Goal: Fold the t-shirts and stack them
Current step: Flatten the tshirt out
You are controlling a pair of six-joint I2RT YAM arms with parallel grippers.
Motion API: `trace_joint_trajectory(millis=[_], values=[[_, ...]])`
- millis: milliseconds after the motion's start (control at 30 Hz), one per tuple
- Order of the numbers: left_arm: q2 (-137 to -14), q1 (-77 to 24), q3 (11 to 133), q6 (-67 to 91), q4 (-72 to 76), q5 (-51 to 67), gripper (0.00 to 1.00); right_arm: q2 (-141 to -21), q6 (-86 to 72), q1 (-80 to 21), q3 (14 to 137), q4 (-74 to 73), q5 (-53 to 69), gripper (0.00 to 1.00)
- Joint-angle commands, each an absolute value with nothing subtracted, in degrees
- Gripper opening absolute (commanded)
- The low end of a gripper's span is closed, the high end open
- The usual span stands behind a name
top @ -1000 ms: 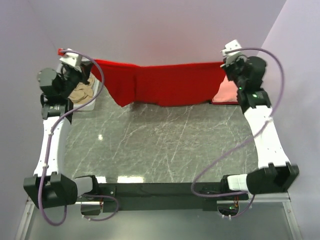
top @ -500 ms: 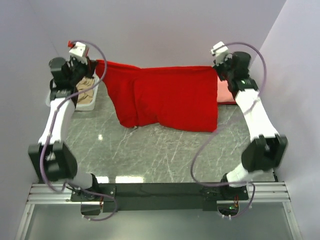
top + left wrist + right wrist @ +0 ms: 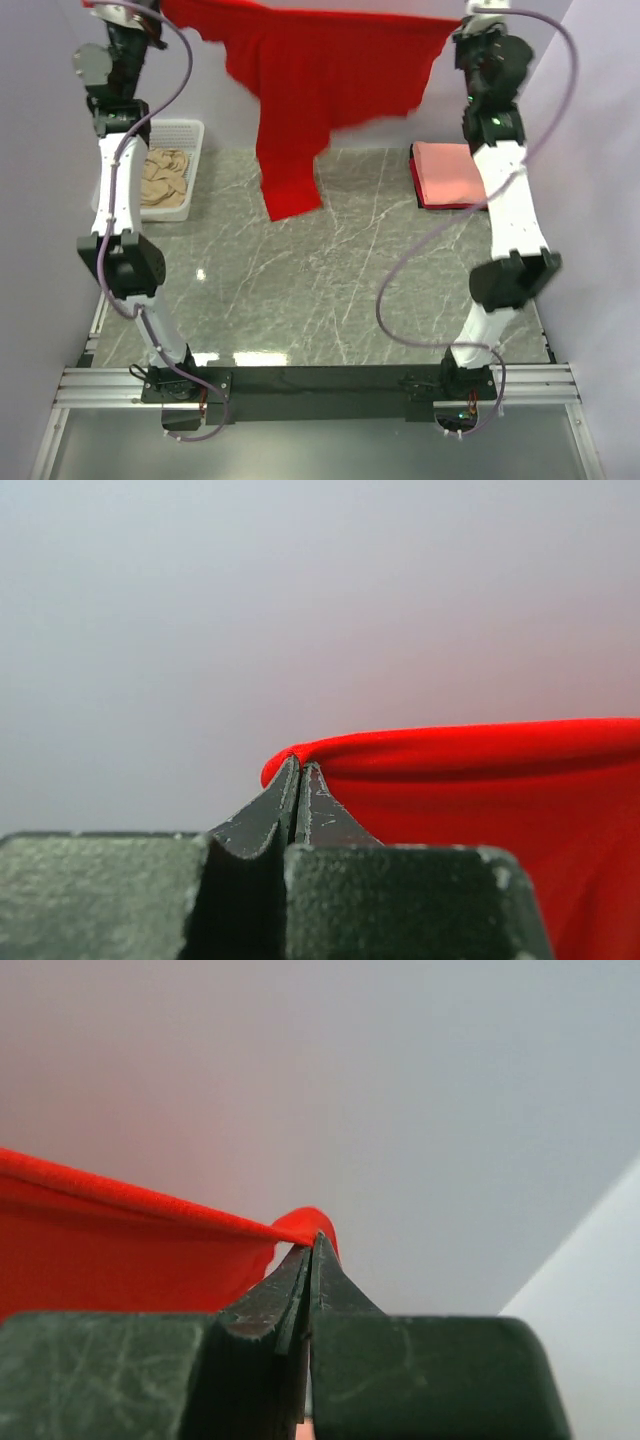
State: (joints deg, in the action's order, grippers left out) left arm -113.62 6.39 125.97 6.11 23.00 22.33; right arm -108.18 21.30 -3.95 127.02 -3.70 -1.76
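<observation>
A large bright red t-shirt (image 3: pixel 300 80) hangs in the air, stretched between both raised arms at the top of the top view, its lower part dangling to about the table's far middle. My left gripper (image 3: pixel 150 8) is shut on its left corner; in the left wrist view the red cloth (image 3: pixel 480 780) is pinched at the fingertips (image 3: pixel 298 770). My right gripper (image 3: pixel 470 15) is shut on the right corner, cloth (image 3: pixel 130 1250) pinched at the tips (image 3: pixel 316 1245). A folded salmon-pink t-shirt (image 3: pixel 450 172) lies at the table's right.
A white mesh basket (image 3: pixel 190 135) at the far left holds tan cloth (image 3: pixel 165 175). Walls close in behind and on both sides. The marble table (image 3: pixel 320 290) lies below the arms.
Both arms have risen high, lifting the red t-shirt off the table so it now hangs stretched between them. The salmon-pink shirt is now uncovered.
</observation>
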Motion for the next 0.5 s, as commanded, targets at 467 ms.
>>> trace_joint_trajectory(millis=[467], values=[[-87.72,7.74,67.36,-14.23,36.56,26.8,0.01,-98.36,33.48,-3.69,91.43,-0.87,11.6,0.0]])
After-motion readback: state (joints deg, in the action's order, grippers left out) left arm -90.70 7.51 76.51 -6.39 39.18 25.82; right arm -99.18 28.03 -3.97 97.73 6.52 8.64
